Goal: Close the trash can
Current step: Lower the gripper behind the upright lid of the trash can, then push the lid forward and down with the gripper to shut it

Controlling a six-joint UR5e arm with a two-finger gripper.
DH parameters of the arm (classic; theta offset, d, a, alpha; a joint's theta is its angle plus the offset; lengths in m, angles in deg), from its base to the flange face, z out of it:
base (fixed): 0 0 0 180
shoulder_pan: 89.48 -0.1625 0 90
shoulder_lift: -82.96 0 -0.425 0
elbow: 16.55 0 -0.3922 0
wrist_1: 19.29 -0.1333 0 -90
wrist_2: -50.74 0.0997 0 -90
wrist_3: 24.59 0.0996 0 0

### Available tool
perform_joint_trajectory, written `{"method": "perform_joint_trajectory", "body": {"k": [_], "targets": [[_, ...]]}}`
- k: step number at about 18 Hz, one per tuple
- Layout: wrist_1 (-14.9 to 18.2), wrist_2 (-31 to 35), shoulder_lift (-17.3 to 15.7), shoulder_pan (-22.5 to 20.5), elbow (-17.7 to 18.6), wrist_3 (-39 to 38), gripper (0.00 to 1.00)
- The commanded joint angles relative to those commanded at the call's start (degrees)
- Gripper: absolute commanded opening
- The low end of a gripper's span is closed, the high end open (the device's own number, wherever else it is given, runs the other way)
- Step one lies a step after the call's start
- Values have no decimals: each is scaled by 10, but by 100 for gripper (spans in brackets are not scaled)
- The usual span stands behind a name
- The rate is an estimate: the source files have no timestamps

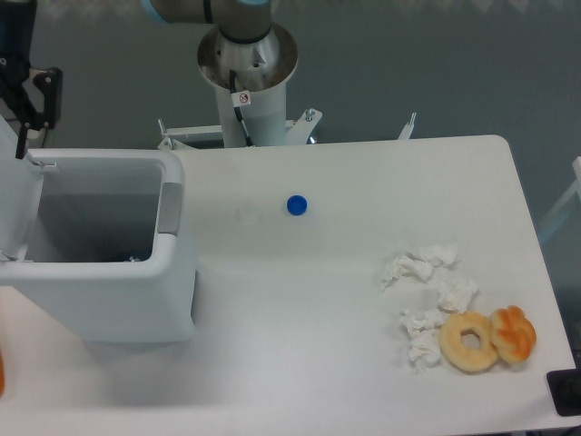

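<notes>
The trash can [109,291] is a big white bin at the table's left, standing open, with dark contents low inside. Its white lid [14,195] stands upright along the left side, partly cut off by the frame edge. A grey latch [170,209] sits on the right wall. My gripper [34,120] hangs at the top left, just above and behind the lid's upper edge. Its dark fingers [51,96] stand apart with nothing between them, so it is open. I cannot tell whether it touches the lid.
A blue bottle cap [296,205] lies mid-table beside a faint clear cap [246,214]. Crumpled tissues [428,289], a donut [469,341] and an orange pastry [514,333] lie at the right front. The robot base [247,64] stands behind the table.
</notes>
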Motion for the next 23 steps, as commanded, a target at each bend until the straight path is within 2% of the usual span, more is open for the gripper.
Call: {"method": "perform_joint_trajectory", "body": {"k": [9,18,23], "targets": [[0,26,2,-19,1,11,100],[1,26,1,-66,2,17,100],[2,28,1,-77,9,18,100]]}}
